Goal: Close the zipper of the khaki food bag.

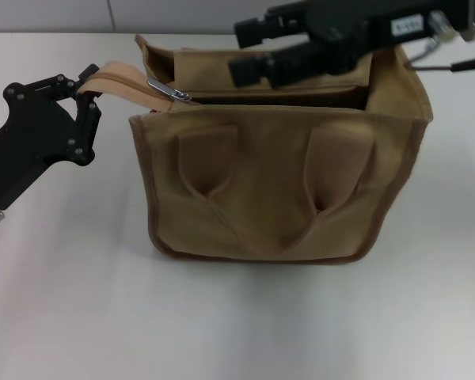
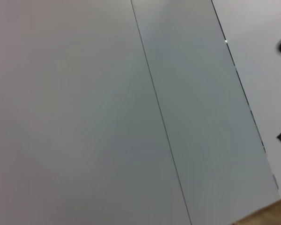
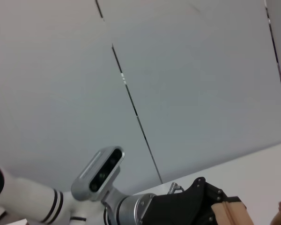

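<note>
The left gripper [image 1: 89, 93] is pinched on the zipper [image 1: 127, 85] tail, keeping it taut beside the khaki food bag [image 1: 285, 182]. The right gripper [image 1: 249, 51] hovers with fingers spread wide; the silver pull tab [image 1: 169, 91] lies just beyond their tips, so it should reach there and drag it steadily along the tape, I'd say

Left gripper [image 1: 89, 93] pinching zipper [image 1: 131, 85] end

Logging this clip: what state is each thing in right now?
khaki food bag: upright on table, top open.
zipper: unzipped, its end held taut beyond the bag's left corner.
pull tab: near the left end, ungripped.
left gripper: shut on zipper end.
right gripper: open, above the bag's opening.
</note>
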{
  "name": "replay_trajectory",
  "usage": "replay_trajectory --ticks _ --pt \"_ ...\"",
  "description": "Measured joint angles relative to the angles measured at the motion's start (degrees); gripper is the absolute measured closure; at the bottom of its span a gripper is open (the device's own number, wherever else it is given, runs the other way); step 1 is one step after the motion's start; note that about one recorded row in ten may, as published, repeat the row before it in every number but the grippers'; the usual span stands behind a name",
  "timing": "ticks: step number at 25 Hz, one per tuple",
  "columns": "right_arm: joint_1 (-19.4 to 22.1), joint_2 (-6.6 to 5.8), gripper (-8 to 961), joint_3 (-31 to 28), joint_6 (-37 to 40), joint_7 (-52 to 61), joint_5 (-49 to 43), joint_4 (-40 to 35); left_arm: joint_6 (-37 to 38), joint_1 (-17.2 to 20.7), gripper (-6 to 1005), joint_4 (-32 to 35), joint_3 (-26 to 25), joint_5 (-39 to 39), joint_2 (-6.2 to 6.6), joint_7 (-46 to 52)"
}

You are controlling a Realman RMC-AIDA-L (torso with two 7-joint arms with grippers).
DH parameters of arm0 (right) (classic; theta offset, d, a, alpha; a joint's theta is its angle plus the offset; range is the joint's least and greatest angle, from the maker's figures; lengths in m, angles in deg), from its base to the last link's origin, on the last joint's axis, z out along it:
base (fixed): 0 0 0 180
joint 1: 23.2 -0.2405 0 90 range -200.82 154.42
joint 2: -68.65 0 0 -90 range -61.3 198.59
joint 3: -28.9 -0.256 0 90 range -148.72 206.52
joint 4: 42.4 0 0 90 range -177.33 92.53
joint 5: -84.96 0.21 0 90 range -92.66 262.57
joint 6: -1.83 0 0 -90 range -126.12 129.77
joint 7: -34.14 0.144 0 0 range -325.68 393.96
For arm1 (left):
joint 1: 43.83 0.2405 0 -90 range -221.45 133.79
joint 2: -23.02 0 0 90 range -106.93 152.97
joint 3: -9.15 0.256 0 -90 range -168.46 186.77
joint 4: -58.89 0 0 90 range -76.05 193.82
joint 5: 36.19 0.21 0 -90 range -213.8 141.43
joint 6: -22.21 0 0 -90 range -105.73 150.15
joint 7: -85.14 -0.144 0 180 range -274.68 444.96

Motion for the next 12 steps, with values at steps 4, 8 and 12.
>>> replay_trajectory --ticks 4,8,12 --pt "-3.1 -0.44 163 0.6 -1.5 7.4 -1.9 1.1 1.0 0.0 972 0.0 0.0 -0.1 0.0 0.2" --pt "-7.4 -1.22 163 0.7 -1.8 14.1 -4.5 6.6 1.6 0.0 972 0.0 -0.1 -0.2 0.0 0.2" --pt "-9.9 -1.49 163 1.4 -4.5 17.6 -6.6 11.3 1.6 0.0 971 0.0 -0.1 -0.3 0.0 0.3"
